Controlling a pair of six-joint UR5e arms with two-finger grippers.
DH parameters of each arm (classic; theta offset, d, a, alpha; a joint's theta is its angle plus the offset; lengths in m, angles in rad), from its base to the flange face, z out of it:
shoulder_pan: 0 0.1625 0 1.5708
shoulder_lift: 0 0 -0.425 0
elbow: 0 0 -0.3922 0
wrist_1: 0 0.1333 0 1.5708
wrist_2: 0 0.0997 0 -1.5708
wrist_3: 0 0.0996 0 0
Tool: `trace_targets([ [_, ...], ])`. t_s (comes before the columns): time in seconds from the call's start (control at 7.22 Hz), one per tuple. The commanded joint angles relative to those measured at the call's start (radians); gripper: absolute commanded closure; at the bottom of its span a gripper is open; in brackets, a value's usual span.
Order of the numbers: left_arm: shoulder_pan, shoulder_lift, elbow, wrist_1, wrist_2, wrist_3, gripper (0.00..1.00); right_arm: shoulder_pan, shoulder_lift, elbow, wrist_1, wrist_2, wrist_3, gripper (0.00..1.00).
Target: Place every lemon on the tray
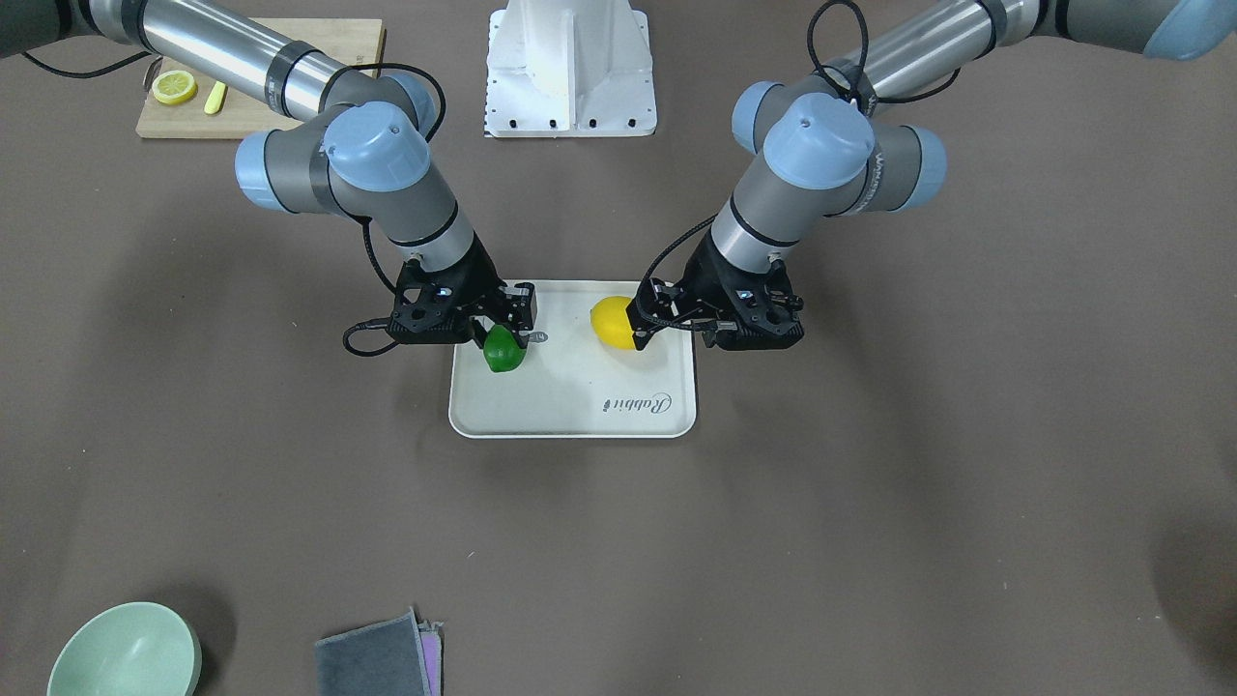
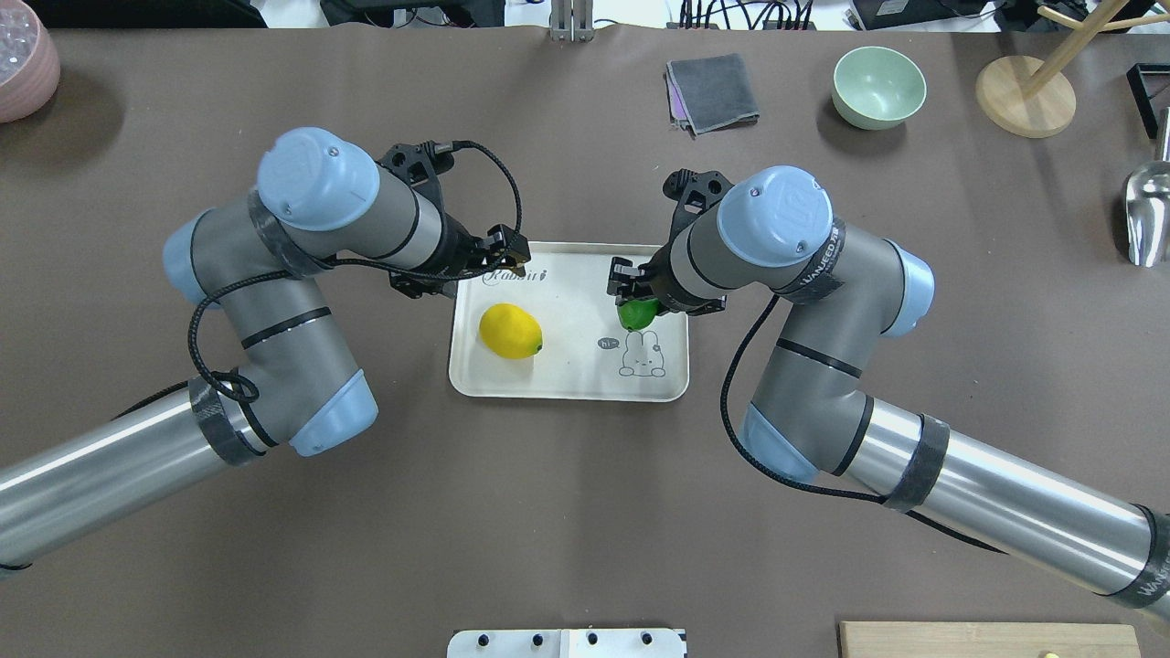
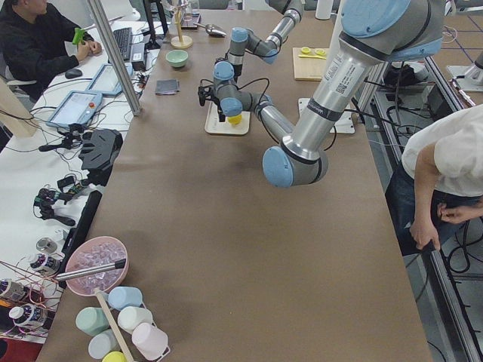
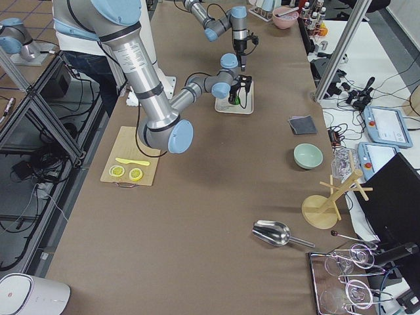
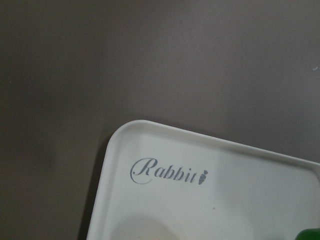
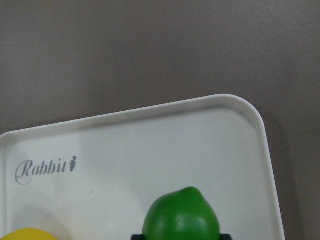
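The cream tray point(image 2: 567, 370) with the "Rabbit" script lies mid-table. The yellow lemon point(image 2: 511, 330) rests free on the tray's left part, its right part in the front view point(image 1: 611, 321). My left gripper point(image 2: 514, 254) hovers open and empty over the tray's far left corner; its wrist view shows the tray and the table. My right gripper point(image 2: 631, 291) is opening around the green lemon point(image 2: 638, 314), low over the tray's right part above the bear drawing. The green lemon also shows in the front view point(image 1: 503, 350) and the right wrist view point(image 6: 181, 216).
A wooden cutting board point(image 1: 164, 121) with two lemon slices point(image 1: 174, 87) lies near the robot's right side. A green bowl point(image 2: 878, 87), grey cloth point(image 2: 711, 91), wooden stand point(image 2: 1024, 96), metal scoop point(image 2: 1147, 215) and pink bowl point(image 2: 23, 59) sit along the far edges.
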Motion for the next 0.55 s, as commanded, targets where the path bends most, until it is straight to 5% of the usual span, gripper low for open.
trace_targets([
  [0.0, -0.029, 0.000, -0.002, 0.026, -0.015, 0.039, 0.02, -0.004, 0.020, -0.042, 0.043, 0.003, 0.013, 0.00],
  [0.28, -0.046, 0.006, -0.006, 0.026, -0.021, 0.056, 0.02, 0.054, 0.071, -0.037, 0.034, 0.083, 0.024, 0.00],
  [0.42, -0.052, 0.050, -0.032, 0.024, -0.020, 0.057, 0.02, 0.118, 0.075, -0.030, 0.030, 0.204, 0.019, 0.00],
])
